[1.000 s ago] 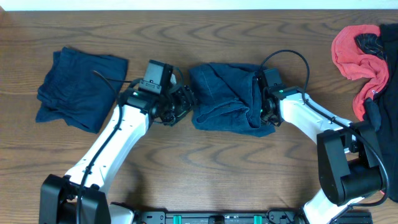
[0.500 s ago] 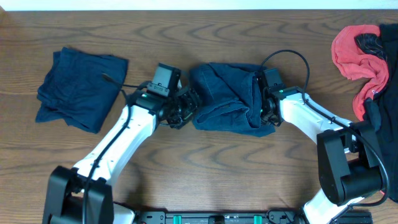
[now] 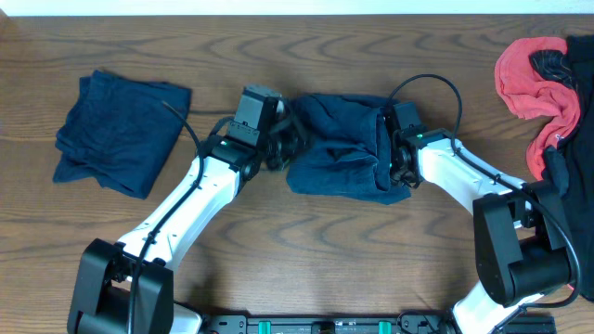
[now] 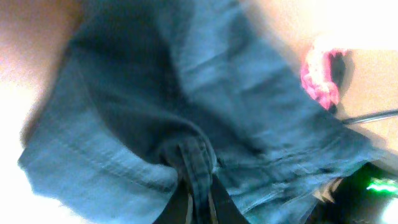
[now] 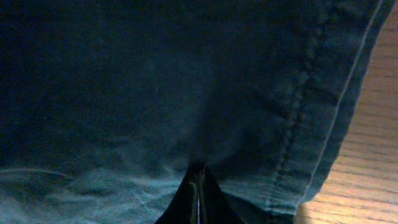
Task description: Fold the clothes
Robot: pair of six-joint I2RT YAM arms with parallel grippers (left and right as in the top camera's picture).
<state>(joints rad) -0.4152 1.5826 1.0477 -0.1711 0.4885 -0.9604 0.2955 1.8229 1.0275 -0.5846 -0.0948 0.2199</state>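
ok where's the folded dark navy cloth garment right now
Overhead view, far left of the wooden table: the folded dark navy garment lies by itself, left of the crumpled navy garment at centre.

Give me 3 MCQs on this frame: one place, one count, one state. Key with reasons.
1. Where does the red cloth lie?
A. the table, far right corner
B. between the arms
C. under the left arm

2. How many grippers are shut on the middle garment?
A. none
B. one
C. two

3. The far-left garment is:
A. folded, lying free
B. hanging from a gripper
C. spread over the red cloth

Key: 1 A, the overhead view shows it at the right edge. 2 C, the left gripper and right gripper each pinch blue cloth in their wrist views. 3 A, no arm touches it.
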